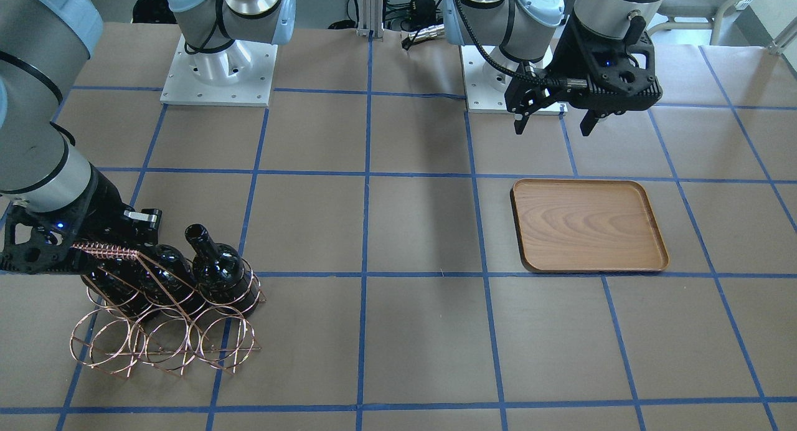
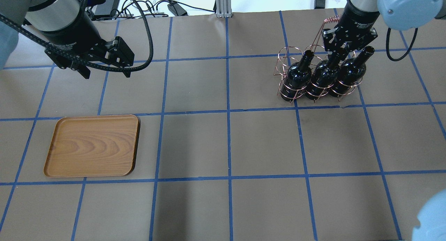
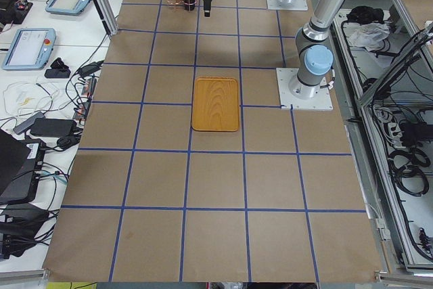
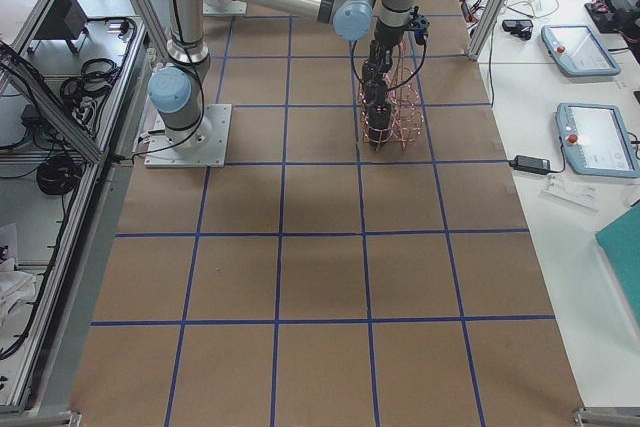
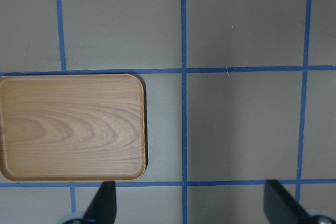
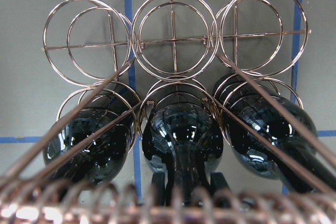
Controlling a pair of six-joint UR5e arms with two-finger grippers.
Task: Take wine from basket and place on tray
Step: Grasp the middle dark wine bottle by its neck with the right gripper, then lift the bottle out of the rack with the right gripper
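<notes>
Three black wine bottles stand in the near row of the copper wire basket (image 2: 289,56), at the table's far right. My right gripper (image 2: 337,56) is down behind the basket's coiled handle, closing around the neck of the middle bottle (image 2: 324,75). In the right wrist view its fingers (image 6: 157,187) stand on both sides of that neck, and the bottle (image 6: 181,135) stands in its ring. The outer bottles (image 2: 299,74) (image 2: 350,72) stand free. The wooden tray (image 2: 92,145) lies bare at the near left. My left gripper (image 2: 106,72) hangs open and empty above the table, beyond the tray (image 5: 71,127).
The basket's far row of rings (image 6: 170,40) holds nothing. Blue tape lines grid the brown table. The arm bases (image 1: 218,70) stand on plates at the robot's edge. Cables and tablets (image 3: 27,42) lie off the table's operator side.
</notes>
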